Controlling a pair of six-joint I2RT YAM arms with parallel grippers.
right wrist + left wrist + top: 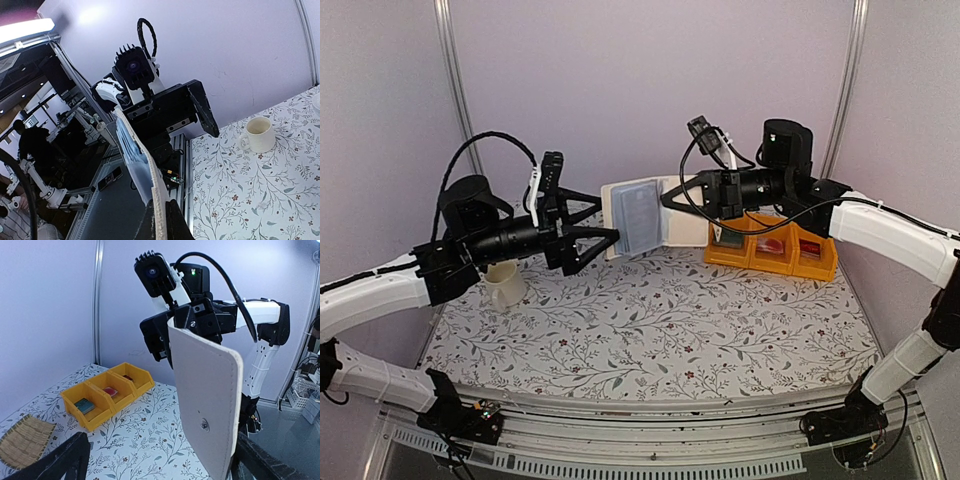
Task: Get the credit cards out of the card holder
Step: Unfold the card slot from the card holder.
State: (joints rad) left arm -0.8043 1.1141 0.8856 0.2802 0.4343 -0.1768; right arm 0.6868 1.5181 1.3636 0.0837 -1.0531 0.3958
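Beige felt-like folding card holder [685, 232] held open above the table by the right gripper [668, 198], left gripper [606, 217] wide open beside it

Right gripper: jaws closed tight on the holder near its fold, holder upright and clear of the floral tablecloth [650, 330]. Left gripper: fingers [65, 460] spread fully, gripping nothing, tips at the holder's free edge; contact cannot be confirmed. Light blue inner sleeve of the holder faces the overhead camera. No card can be made out. Yellow three-compartment plastic bin [772, 255] and white mug [504, 284] stand on the table
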